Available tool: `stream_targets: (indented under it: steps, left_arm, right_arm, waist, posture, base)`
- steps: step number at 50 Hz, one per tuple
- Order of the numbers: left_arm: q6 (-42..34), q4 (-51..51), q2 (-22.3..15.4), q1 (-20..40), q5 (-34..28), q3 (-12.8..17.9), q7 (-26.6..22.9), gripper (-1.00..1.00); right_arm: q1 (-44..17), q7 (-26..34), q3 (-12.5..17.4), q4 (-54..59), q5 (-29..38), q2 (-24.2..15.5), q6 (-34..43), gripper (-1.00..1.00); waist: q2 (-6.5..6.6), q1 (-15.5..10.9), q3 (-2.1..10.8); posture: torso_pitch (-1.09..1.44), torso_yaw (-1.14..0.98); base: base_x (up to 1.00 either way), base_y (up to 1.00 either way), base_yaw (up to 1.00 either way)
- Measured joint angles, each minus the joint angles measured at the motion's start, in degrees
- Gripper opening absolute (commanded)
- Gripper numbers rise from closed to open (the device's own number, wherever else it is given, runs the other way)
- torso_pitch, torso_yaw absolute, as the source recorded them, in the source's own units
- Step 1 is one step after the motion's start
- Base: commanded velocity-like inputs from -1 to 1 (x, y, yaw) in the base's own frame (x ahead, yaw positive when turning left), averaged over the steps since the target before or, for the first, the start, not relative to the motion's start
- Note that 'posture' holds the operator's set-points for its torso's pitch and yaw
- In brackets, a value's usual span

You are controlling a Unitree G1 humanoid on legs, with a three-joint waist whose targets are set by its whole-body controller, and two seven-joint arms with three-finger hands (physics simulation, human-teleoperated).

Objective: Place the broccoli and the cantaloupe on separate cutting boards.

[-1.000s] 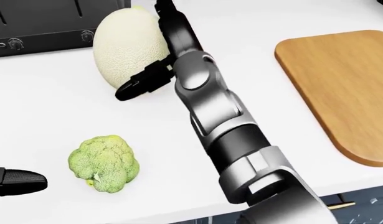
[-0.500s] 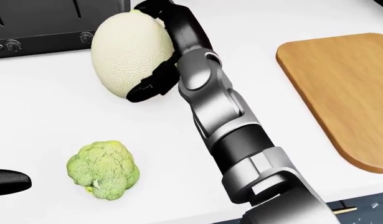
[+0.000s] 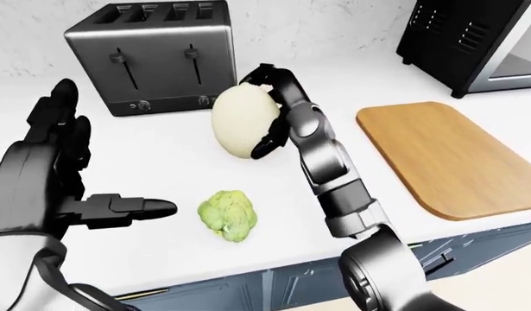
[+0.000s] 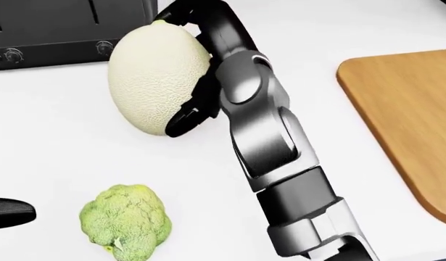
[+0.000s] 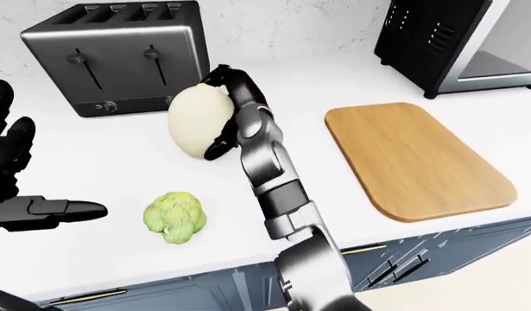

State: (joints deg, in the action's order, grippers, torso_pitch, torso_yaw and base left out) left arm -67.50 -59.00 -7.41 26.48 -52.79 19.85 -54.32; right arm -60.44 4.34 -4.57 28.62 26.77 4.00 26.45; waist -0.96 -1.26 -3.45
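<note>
Two of my right hand's (image 3: 269, 107) black fingers (image 4: 188, 119) wrapped the cantaloupe (image 4: 158, 76), one curling over its top and another hooked under its lower right side, so the hand was closed round the pale, netted melon with its palm against the right flank. I could not tell whether the melon was touching the white counter (image 3: 162, 168) or was just clear of it. It stood just below the silver four-slot toaster (image 3: 152, 55) in the left-eye view, its long axis roughly upright. My left hand (image 3: 49, 175) hung at the left of that view with its fingers spread wide, gripping nothing, the thumb (image 3: 131, 207) pointing right toward the broccoli (image 3: 228, 215) but apart from it. That green head lay on the counter below the cantaloupe and to the left of my right forearm (image 3: 334, 175), near the counter's lower edge. One wooden cutting board (image 3: 438, 155) with rounded corners lay bare at the right of the view, well apart from both the melon and the broccoli; no second board showed. At the upper right stood a black microwave (image 3: 473, 39), partly cut off by the view's edge. Dark blue cabinet fronts (image 5: 421, 253) showed beneath the counter.
</note>
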Motion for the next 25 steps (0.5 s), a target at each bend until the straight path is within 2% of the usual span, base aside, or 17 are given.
stream_targets:
  steps: [13,25]
  left_arm:
    - [0.37,0.06,0.25,0.25,-1.46,0.73,-1.94,1.0]
    - [-0.06,0.1,-0.43,-1.09,1.41,-0.37,1.28,1.0]
  right_arm:
    - [3.85,6.46,-0.54,-11.81,3.29,-1.43,8.47,-1.0]
    - [3.74,9.77,1.68,-22.12,5.32,-5.69,15.95,-1.0]
  waist:
    - [-0.53,-0.51,-0.86]
    - [-0.39,-0.42,-1.29]
  posture:
    - [0.0,0.0]
    - [0.0,0.0]
  base:
    - [0.0,0.0,0.0]
    - [0.0,0.0,0.0]
